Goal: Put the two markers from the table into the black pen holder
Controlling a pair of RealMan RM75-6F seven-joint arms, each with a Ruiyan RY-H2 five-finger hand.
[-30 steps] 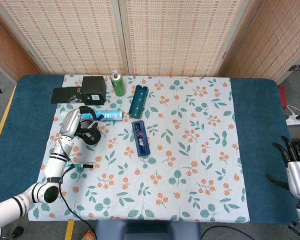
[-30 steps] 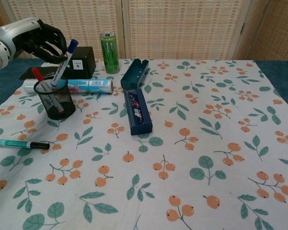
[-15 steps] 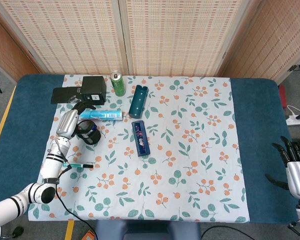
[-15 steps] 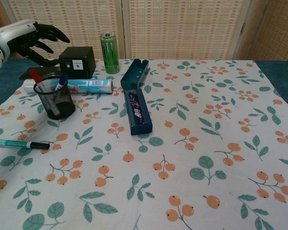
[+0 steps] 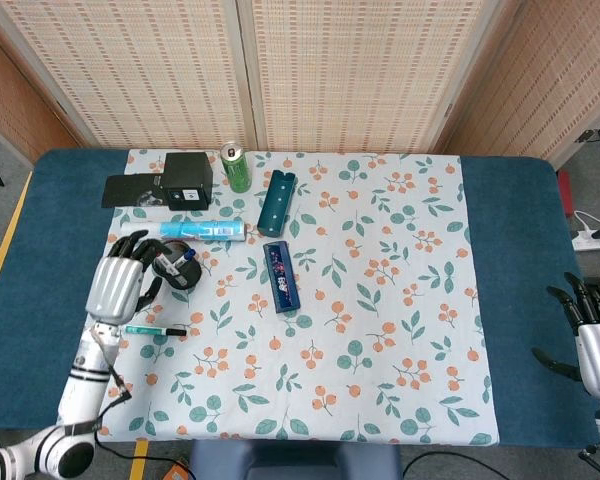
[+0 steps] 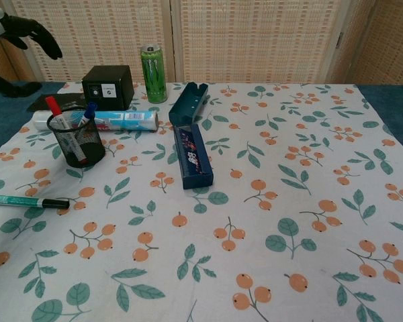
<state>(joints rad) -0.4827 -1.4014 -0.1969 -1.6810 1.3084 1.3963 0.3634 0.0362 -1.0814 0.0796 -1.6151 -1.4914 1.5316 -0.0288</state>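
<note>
The black mesh pen holder [image 6: 77,143] [image 5: 175,272] stands at the left of the cloth with a red-capped marker [image 6: 55,108] and a blue-capped marker [image 6: 87,113] upright inside it. A teal marker [image 6: 29,201] [image 5: 154,329] lies flat on the cloth in front of the holder. My left hand [image 5: 118,284] [image 6: 20,37] hangs open to the left of the holder, fingers spread, holding nothing. My right hand [image 5: 595,335] rests open past the table's right edge, far from the markers.
Behind the holder lie a white-and-blue roll [image 6: 124,121], a black box [image 6: 107,86] and a green can [image 6: 152,64]. An open dark-blue pencil case [image 6: 192,155] with its lid [image 6: 189,102] lies centre-left. The floral cloth [image 6: 289,201] covers the table.
My left hand let go of the blue-capped marker, which dropped into the holder. The hand then pulled back to the left, away from the holder.
</note>
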